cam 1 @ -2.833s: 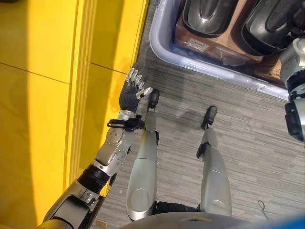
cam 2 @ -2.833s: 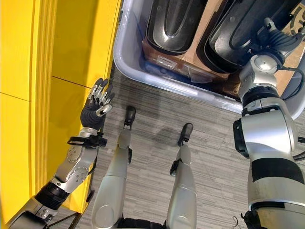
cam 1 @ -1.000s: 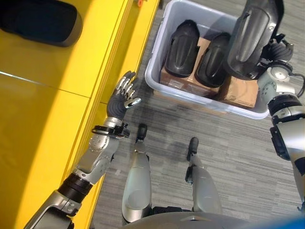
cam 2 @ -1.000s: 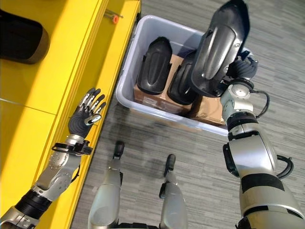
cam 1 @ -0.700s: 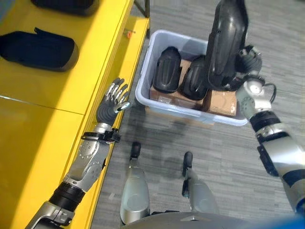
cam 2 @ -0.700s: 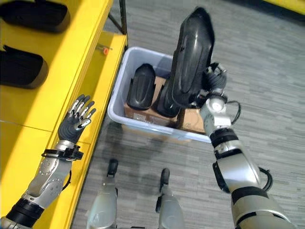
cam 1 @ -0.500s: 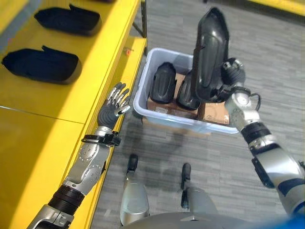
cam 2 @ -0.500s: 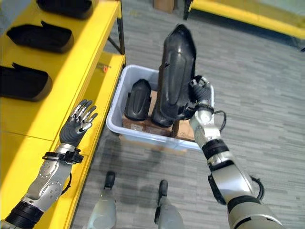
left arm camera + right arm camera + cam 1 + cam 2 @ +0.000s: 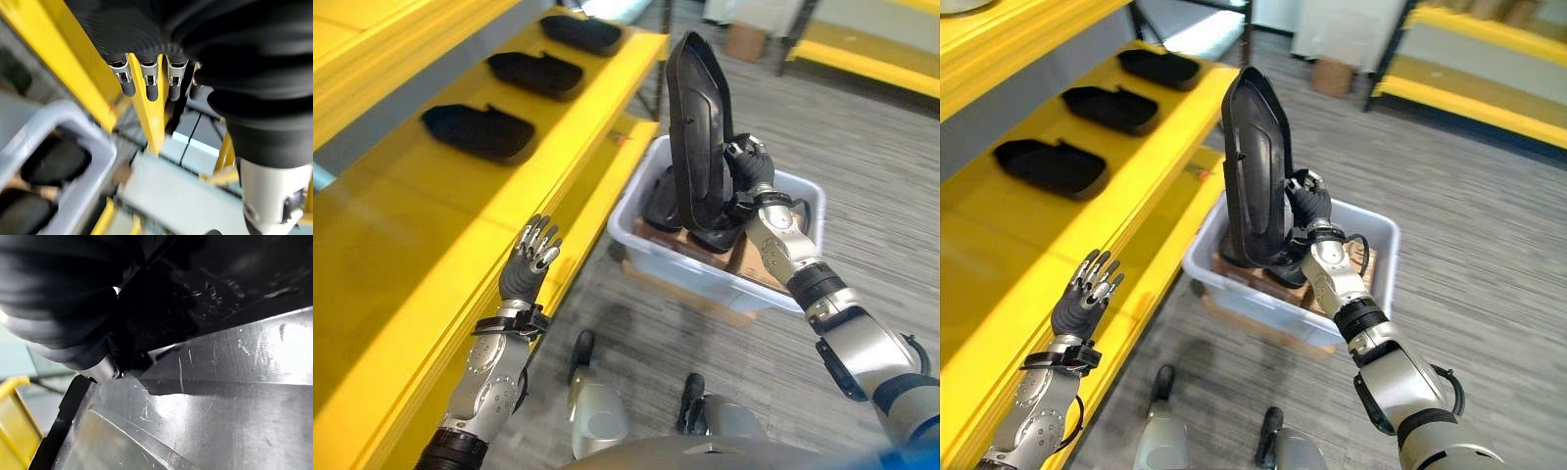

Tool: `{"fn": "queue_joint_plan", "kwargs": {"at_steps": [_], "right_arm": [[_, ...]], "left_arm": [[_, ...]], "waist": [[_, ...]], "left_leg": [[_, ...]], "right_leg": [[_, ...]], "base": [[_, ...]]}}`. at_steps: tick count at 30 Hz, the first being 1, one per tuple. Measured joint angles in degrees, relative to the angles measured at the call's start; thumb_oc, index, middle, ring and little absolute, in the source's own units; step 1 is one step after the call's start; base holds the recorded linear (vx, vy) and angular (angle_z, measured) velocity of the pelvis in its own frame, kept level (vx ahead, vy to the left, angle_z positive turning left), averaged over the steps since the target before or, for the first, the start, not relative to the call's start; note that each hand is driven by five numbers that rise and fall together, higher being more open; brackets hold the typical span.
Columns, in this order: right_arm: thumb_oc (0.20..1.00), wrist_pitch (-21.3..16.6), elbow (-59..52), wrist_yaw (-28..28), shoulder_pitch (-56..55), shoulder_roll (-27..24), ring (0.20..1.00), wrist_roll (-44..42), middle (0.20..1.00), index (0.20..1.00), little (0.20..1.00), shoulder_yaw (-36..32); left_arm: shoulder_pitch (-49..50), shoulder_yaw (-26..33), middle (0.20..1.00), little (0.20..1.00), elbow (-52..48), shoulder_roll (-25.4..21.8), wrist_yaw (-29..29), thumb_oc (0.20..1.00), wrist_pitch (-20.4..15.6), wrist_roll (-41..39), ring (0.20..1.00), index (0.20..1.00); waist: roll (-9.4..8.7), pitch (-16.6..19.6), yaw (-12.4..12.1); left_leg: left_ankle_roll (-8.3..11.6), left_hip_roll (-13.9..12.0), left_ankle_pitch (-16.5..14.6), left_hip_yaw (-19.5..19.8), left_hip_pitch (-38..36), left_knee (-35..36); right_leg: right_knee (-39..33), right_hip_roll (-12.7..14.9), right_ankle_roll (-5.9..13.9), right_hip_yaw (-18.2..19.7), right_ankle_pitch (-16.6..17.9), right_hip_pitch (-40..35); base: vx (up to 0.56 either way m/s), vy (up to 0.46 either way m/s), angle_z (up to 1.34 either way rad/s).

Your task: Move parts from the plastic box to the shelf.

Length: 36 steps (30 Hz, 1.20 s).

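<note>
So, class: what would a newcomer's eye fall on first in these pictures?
The tall black part held upright by the right robot hand, lifted above the grey box. Next, the yellow shelf on the robot's left, with three black parts in a row. The left robot hand is open beside the shelf edge.

Glossy black part [image 9: 697, 127], pale grey plastic box [image 9: 636, 211], bright yellow shelf [image 9: 460, 211], grey streaked floor [image 9: 891, 166].

Glossy black part [image 9: 205, 401] against hand [image 9: 63, 298]
</note>
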<state>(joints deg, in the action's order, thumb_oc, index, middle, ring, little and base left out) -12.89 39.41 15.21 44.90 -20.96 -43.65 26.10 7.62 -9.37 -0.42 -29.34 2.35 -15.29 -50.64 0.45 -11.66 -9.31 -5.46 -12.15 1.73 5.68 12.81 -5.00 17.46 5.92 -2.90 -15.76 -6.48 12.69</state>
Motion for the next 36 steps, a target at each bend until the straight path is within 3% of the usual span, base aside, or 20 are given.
{"fn": "queue_joint_plan", "kwargs": {"at_steps": [2, 3, 5, 7, 8, 11, 14, 18, 22, 25, 27, 28, 29, 30, 32, 33, 34, 35, 36], "right_arm": [[0.200, -0.1, -0.2, 0.0, 0.0, -0.7, 0.200, 0.0, 0.200, 0.200, 0.200, 0.6], [0.200, -0.1, -0.5, 0.2, -0.3, -1.0, 0.200, 0.0, 0.200, 0.200, 0.200, 0.0], [0.200, -0.1, -3.5, 0.8, -1.8, -2.3, 0.200, 0.0, 0.200, 0.200, 0.200, -1.7], [0.200, -0.3, -7.1, 0.9, -4.4, -2.9, 0.200, 0.0, 0.200, 0.200, 0.200, -2.9], [0.200, -0.8, -11.8, 1.1, -7.6, -3.3, 0.200, 0.1, 0.200, 0.200, 0.200, -5.6], [0.200, -1.2, -13.8, 1.4, -10.9, -0.9, 0.200, 0.1, 0.200, 0.200, 0.200, -7.1], [0.200, -1.1, -13.0, 1.8, -11.6, 0.7, 0.200, 0.8, 0.200, 0.200, 0.200, -7.5], [0.200, -0.7, -11.0, 2.8, -11.7, 4.0, 0.200, 2.2, 0.200, 0.200, 0.200, -8.1], [0.200, -0.6, -10.3, 3.0, -11.7, 4.5, 0.200, 2.3, 0.200, 0.200, 0.200, -8.3], [0.200, -0.5, -9.9, 3.4, -11.8, 5.5, 0.200, 2.3, 0.200, 0.200, 0.200, -8.5], [0.200, -0.6, -8.7, 3.7, -11.9, 8.6, 0.200, 2.1, 0.200, 0.200, 0.200, -10.2], [0.200, -0.7, -9.0, 3.7, -12.6, 8.8, 0.200, 2.1, 0.200, 0.200, 0.200, -10.3], [0.200, -1.2, -9.6, 3.7, -14.8, 8.2, 0.200, 2.1, 0.200, 0.200, 0.200, -10.4], [0.200, -1.2, -9.7, 3.7, -16.0, 8.1, 0.200, 2.1, 0.200, 0.200, 0.200, -9.7], [0.200, -1.2, -10.8, 3.1, -16.2, 8.4, 0.200, 2.2, 0.200, 0.200, 0.200, -8.0], [0.200, -1.2, -11.7, 2.4, -16.2, 8.4, 0.200, 2.3, 0.200, 0.200, 0.200, -7.6], [0.200, -1.2, -12.2, 1.9, -16.2, 8.6, 0.200, 2.2, 0.200, 0.200, 0.200, -7.6], [0.200, -1.1, -12.5, 1.1, -15.7, 8.6, 0.200, 2.3, 0.200, 0.200, 0.200, -7.6], [0.200, -1.2, -12.7, 0.8, -15.6, 8.4, 0.200, 2.3, 0.200, 0.200, 0.200, -7.6]], "left_arm": [[-0.5, 0.1, 1.000, 1.000, -0.1, 1.0, -0.4, 1.000, 0.0, 0.0, 1.000, 1.000], [-1.9, 0.1, 1.000, 1.000, 0.2, 1.3, -0.8, 1.000, 0.0, 0.0, 1.000, 1.000], [-4.4, -0.3, 1.000, 1.000, 0.3, 2.5, -0.9, 1.000, 0.0, 0.0, 1.000, 1.000], [-5.7, -0.7, 1.000, 1.000, 1.1, 3.6, -0.9, 1.000, 0.0, 0.1, 1.000, 1.000], [-6.2, -1.2, 1.000, 1.000, 1.3, 4.6, -0.9, 1.000, 0.0, 0.1, 1.000, 1.000], [-6.5, -1.2, 1.000, 1.000, 1.3, 3.8, -0.8, 1.000, 0.5, 0.2, 1.000, 1.000], [-6.6, 0.2, 1.000, 1.000, 1.0, 3.1, -0.7, 1.000, 0.4, 0.2, 1.000, 1.000], [-6.1, 1.5, 1.000, 1.000, 1.1, 1.7, -0.6, 1.000, 0.1, 0.7, 1.000, 1.000], [-6.1, 1.6, 1.000, 1.000, 1.0, 1.8, -0.6, 1.000, 0.1, 0.8, 1.000, 1.000], [-6.5, 1.7, 1.000, 1.000, 1.1, 1.7, -0.4, 1.000, 0.1, 0.9, 1.000, 1.000], [-6.6, 1.9, 1.000, 1.000, 1.2, 1.8, 0.3, 1.000, 0.1, 1.5, 1.000, 1.000], [-6.8, 1.8, 1.000, 1.000, 1.6, 2.7, 0.5, 1.000, 0.1, 2.6, 1.000, 1.000], [-6.9, 1.5, 1.000, 1.000, 2.2, 4.0, 0.5, 1.000, 0.1, 3.0, 1.000, 1.000], [-6.9, 1.6, 1.000, 1.000, 2.2, 4.2, 0.5, 1.000, -0.2, 3.1, 1.000, 1.000], [-8.0, 1.5, 1.000, 1.000, 2.9, 2.2, 0.5, 1.000, -0.6, 3.1, 1.000, 1.000], [-9.4, 1.6, 1.000, 1.000, 3.5, 1.4, 0.6, 1.000, -0.5, 3.5, 1.000, 1.000], [-9.8, 1.6, 1.000, 1.000, 3.4, 0.8, 0.6, 1.000, -0.6, 4.4, 1.000, 1.000], [-9.8, 1.7, 1.000, 1.000, 3.4, 0.4, 0.6, 1.000, -0.6, 4.7, 1.000, 1.000], [-9.9, 1.6, 1.000, 1.000, 3.4, 0.4, 0.5, 1.000, -0.6, 4.7, 1.000, 1.000]], "waist": [[0.29, 0.1, 1.2], [-0.21, -0.1, 2.8], [-1.75, -0.4, 4.6], [-0.52, 0.1, 6.5], [2.29, 1.3, 7.0], [1.06, 1.4, 6.6], [-0.13, 2.1, 4.7], [-2.78, 2.6, 2.8], [-3.64, 2.6, 2.4], [-5.72, 2.5, 2.3], [-7.11, 2.7, 2.2], [-6.58, 2.6, 3.0], [-5.07, 3.0, 3.8], [-4.75, 3.3, 4.0], [-4.62, 3.2, 5.0], [-4.51, 3.1, 5.7], [-4.39, 3.1, 5.6], [-3.70, 2.6, 5.3], [-2.84, 2.1, 5.5]], "left_leg": [[1.97, 2.3, -4.1, -5.6, -1.2, -6.9], [3.73, 2.1, -5.7, -10.0, -1.7, -9.3], [7.56, -1.2, -5.7, -15.6, -5.2, -8.5], [8.93, -5.1, -5.0, -22.1, -8.5, -5.9], [13.95, -4.4, -1.8, -22.3, -11.0, 0.8], [11.28, 1.5, -0.9, -19.6, -11.2, 2.1], [10.11, 3.9, -1.5, -17.8, -10.9, 1.8], [9.89, 4.4, -1.5, -16.9, -8.3, 0.4], [9.88, 4.6, -1.8, -16.1, -6.9, -1.3], [8.70, 6.0, -3.2, -14.4, -3.3, -4.9], [5.88, 8.8, -6.7, -14.4, -0.3, -11.4], [2.37, 10.5, -9.4, -15.3, 1.5, -16.3], [3.02, 10.7, -11.1, -14.5, 1.2, -16.6], [2.97, 11.8, -11.3, -14.0, 0.4, -15.6], [0.54, 13.0, -8.2, -11.5, 0.2, -12.6], [1.07, 13.2, -6.2, -10.5, 0.2, -9.7], [0.73, 13.6, -4.7, -9.5, -0.4, -7.5], [-0.32, 14.2, -3.6, -8.0, -1.9, -4.3], [-0.60, 14.2, -2.9, -7.5, -2.8, -3.1]], "right_leg": [[-0.3, 2.6, 0.13, -4.0, 0.4, -1.1], [-1.1, 4.4, 0.62, -7.1, 0.8, -2.4], [-3.1, 6.7, 1.09, -11.4, 1.2, -4.5], [-3.1, 7.8, 2.92, -15.6, 2.0, -6.8], [-3.1, 8.9, 5.51, -17.4, 3.0, -7.3], [-6.4, 12.5, 5.82, -14.4, 6.6, -9.4], [-8.9, 14.2, 7.11, -13.2, 7.8, -11.5], [-11.5, 13.9, 9.29, -13.4, 9.3, -11.4], [-11.7, 14.0, 9.90, -13.8, 9.6, -11.6], [-12.4, 15.4, 10.61, -15.1, 10.1, -11.1], [-11.3, 18.6, 11.52, -15.3, 11.7, -11.1], [-6.9, 21.1, 13.48, -14.4, 11.7, -10.2], [-2.5, 22.8, 12.58, -12.4, 12.7, -9.1], [-0.2, 23.8, 11.98, -9.5, 16.5, -7.7], [7.7, 21.8, 10.55, -0.1, 15.8, -2.3], [10.2, 18.9, 10.14, 4.2, 13.4, -0.5], [10.5, 17.0, 10.91, 5.1, 11.9, 0.4], [8.3, 13.2, 11.27, 8.6, 8.8, 1.2], [6.4, 11.4, 11.06, 10.2, 7.9, 1.3]], "base": [[-0.03, -0.013, 1.03], [0.06, 0.025, 1.61], [0.06, 0.076, 1.52], [0.13, 0.201, 1.25], [0.18, 0.251, 1.02], [0.12, 0.182, 0.70], [0.07, 0.117, 0.43], [0.06, 0.112, 0.09], [0.07, 0.199, 0.11], [0.10, 0.340, 0.29], [0.12, 0.359, 0.26], [0.03, 0.156, 0.41], [-0.02, 0.188, 0.52], [-0.03, 0.132, 0.39], [0.00, 0.053, 0.50], [0.05, 0.022, 0.76], [0.09, 0.002, 0.59], [0.14, -0.083, 0.38], [0.14, -0.130, 0.29]]}}
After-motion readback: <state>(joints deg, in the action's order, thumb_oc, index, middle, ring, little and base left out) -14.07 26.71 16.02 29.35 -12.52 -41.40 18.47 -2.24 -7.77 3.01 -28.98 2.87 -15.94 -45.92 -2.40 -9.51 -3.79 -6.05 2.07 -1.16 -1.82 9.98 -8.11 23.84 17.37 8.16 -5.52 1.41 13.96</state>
